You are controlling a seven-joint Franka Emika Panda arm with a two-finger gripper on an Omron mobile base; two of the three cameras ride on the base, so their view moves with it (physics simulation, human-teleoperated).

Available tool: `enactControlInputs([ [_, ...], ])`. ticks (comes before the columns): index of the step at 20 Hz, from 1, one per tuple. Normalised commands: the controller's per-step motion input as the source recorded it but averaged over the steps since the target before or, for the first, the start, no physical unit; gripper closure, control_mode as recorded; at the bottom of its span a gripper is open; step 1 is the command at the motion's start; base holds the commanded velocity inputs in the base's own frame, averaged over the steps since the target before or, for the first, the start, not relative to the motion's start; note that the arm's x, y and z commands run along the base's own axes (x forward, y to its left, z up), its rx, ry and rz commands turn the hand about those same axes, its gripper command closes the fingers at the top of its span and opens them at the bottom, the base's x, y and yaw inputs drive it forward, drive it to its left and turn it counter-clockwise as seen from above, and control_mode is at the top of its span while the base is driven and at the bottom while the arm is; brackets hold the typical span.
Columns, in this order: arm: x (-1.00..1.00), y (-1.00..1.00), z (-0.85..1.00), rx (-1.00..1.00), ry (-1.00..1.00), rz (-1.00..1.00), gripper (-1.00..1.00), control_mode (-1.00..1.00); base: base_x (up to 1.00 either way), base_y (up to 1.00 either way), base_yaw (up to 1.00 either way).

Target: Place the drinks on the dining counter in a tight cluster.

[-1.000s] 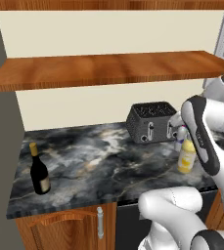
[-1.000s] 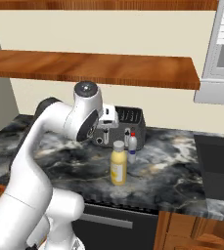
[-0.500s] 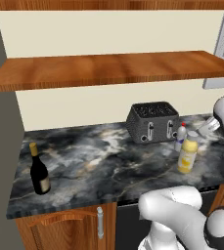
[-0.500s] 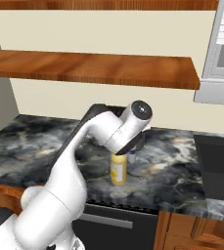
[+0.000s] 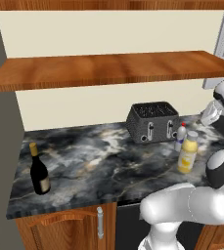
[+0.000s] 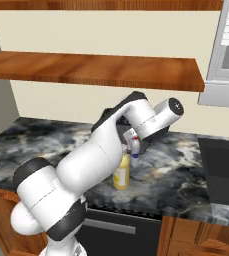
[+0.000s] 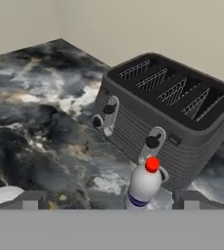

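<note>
On the marbled black-and-grey stone surface [image 7: 40,122], the small white red-capped bottle [image 7: 144,188] stands just ahead, between the wide-open gripper [image 7: 108,200] fingers, before a dark slotted toaster [image 7: 167,114]. Pick-up is judged under way; descent and closing are needed.

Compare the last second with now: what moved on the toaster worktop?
Only the arm moved: it swung right, across in front of the toaster, and the open gripper now looks down on the small red-capped bottle. Nothing was grasped. The juice bottle and wine bottle stayed put.
</note>
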Motion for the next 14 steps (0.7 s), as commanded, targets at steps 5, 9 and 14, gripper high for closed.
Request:
enactControlInputs([
  [5,0.6,-0.12,-0.08,0.1,-0.1,0.11,-1.0,-1.0,0.0,0.0,0.0],
  [9,0.07,0.0,-0.09,0.01,-0.08,0.16,-1.0,-1.0,0.0,0.0,0.0],
  [14,-0.09,0.07,-0.28,0.0,0.0,0.18,-1.0,-1.0,0.0,0.0,0.0],
])
